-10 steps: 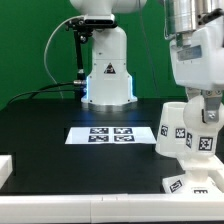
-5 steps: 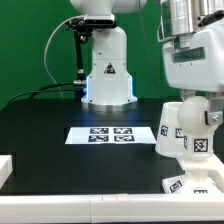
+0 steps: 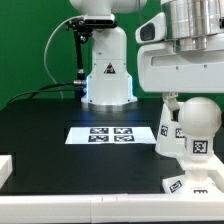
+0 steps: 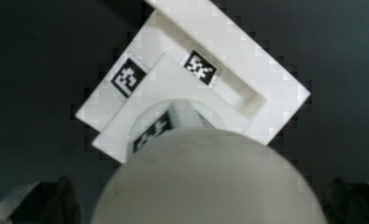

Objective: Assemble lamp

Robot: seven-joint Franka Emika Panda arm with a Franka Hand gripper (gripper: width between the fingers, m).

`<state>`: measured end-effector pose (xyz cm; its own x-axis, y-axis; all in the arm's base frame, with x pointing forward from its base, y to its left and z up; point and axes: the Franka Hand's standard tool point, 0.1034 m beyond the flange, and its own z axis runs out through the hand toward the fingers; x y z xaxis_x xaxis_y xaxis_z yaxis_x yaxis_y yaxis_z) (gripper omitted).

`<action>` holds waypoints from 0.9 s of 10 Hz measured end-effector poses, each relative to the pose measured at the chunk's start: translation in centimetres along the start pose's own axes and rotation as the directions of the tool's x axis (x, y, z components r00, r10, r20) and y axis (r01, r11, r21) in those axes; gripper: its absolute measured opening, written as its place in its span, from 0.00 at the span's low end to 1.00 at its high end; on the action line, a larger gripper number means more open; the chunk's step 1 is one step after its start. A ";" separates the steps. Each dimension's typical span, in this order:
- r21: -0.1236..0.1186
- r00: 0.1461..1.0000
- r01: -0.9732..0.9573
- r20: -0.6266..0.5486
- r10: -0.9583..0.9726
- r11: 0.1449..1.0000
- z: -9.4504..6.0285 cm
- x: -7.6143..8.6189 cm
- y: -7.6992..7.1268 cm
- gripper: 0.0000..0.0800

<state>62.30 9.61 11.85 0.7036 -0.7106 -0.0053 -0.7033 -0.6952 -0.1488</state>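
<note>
The bulb, rounded and white with a tag on its neck, stands upright on the squarish base at the exterior view's right front. The tapered shade stands just beside it, toward the exterior view's left. My gripper hovers right above the bulb's dome, jaws open, one finger on each side and not touching it. In the wrist view the bulb's dome fills the near middle, with the tagged base under it and dark fingers at both sides.
The marker board lies flat in the middle of the black table. The big white robot pedestal stands behind it. A white block sits at the exterior view's left edge, and a pale rim runs along the table's front.
My gripper has turned above the bulb. Its fingers were down around the bulb's upper part, and still are. The bulb has turned a little; the shade and base have stayed put.
</note>
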 end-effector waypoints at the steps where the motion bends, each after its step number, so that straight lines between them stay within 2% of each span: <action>1: -0.008 0.993 0.115 -0.004 -0.115 0.993 0.0 0.1 0.1 0.87; 2: -0.045 0.937 0.347 -0.017 -0.348 0.937 -0.2 0.4 0.2 0.87; 3: -0.062 0.899 0.436 -0.019 -0.438 0.898 -0.2 0.4 -0.1 0.87; 5: -0.062 0.914 0.403 -0.021 -0.405 0.913 -0.2 0.5 0.1 0.87; 6: -0.062 0.914 0.403 -0.021 -0.405 0.913 -0.2 0.5 0.1 0.72; 7: -0.062 0.916 0.399 -0.021 -0.401 0.915 -0.2 0.5 0.1 0.72; 9: -0.057 0.978 0.203 -0.034 -0.205 0.977 -0.2 0.6 0.2 0.72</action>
<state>62.58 9.06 11.97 0.8291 -0.5560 0.0585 -0.5503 -0.8301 -0.0903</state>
